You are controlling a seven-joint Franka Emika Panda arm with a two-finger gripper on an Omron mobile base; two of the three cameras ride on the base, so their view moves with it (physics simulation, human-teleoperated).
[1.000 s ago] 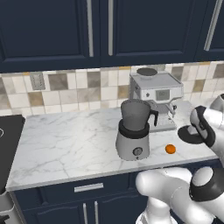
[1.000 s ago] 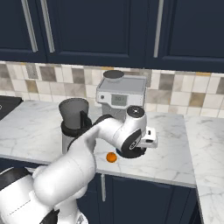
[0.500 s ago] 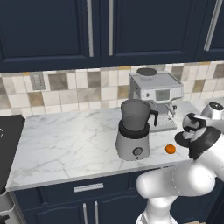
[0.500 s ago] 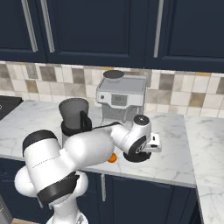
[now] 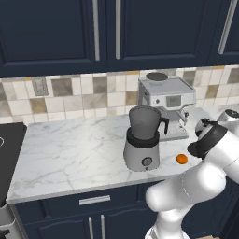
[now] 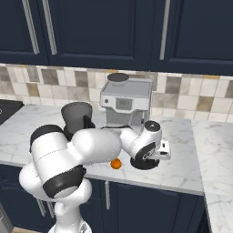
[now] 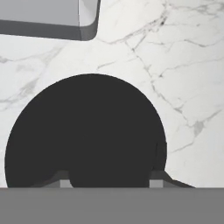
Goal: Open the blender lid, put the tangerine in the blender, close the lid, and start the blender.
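The blender (image 5: pixel 142 140) stands mid-counter with its dark jar mouth uncovered; in the right base view the jar (image 6: pixel 75 117) rises behind my arm. The tangerine (image 5: pixel 181 159) lies on the marble just right of the blender's base, also in the right base view (image 6: pixel 116 164). My gripper (image 6: pixel 146 159) hangs low over the counter to the right of the fruit, shut on the blender lid (image 6: pixel 144 164), a round black disc at or just above the marble. In the hand view the lid (image 7: pixel 85 131) is a big dark circle beyond my gripper (image 7: pixel 109 183).
A boxy silver coffee machine (image 5: pixel 165 105) stands behind the blender against the tiled wall; its base corner (image 7: pixel 48 19) shows in the hand view. A black stovetop (image 5: pixel 7 154) borders the counter at far left. The counter's front edge (image 6: pixel 150 184) runs close below the lid.
The hand has sunk a little toward the counter with the lid in it, and the elbow has swung round. Blender and tangerine have stayed put.
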